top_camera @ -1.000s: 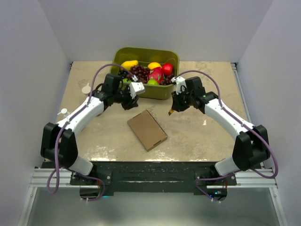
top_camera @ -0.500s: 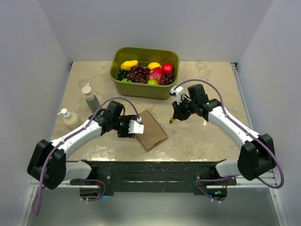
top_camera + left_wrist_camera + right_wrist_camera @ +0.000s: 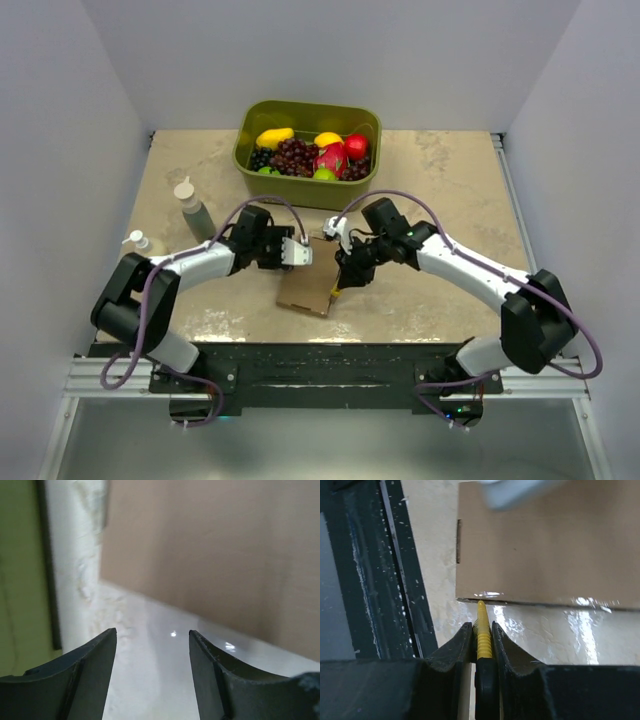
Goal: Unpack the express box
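The express box lies flat on the counter, about in the middle, on the near side of the green tub that holds fruit. From above I see most of it. The far corner is covered by the left claw and the right edge by the right claw.

The left claw is spread, with nothing between its fingers. In its own camera the two dark fingers frame only bare counter. The box fills the upper right of that picture, blurred and cut off by the frame, so I cannot tell whether the claw touches it. A strip of the tub shows at the left side there.

The right claw is pinching a thin yellow tool with a ribbed surface. Most of the tool is hidden between the fingers; only the pointed end comes out. This end reaches the near edge of the box, close to a corner with a small slot in the cardboard. It seems to touch the edge, but the glare on the counter makes it hard to see. A white shape crosses the top of this picture, too blurred to name.

Two bottles stand at the left of the counter, the nearer one partly hidden behind the left arm.
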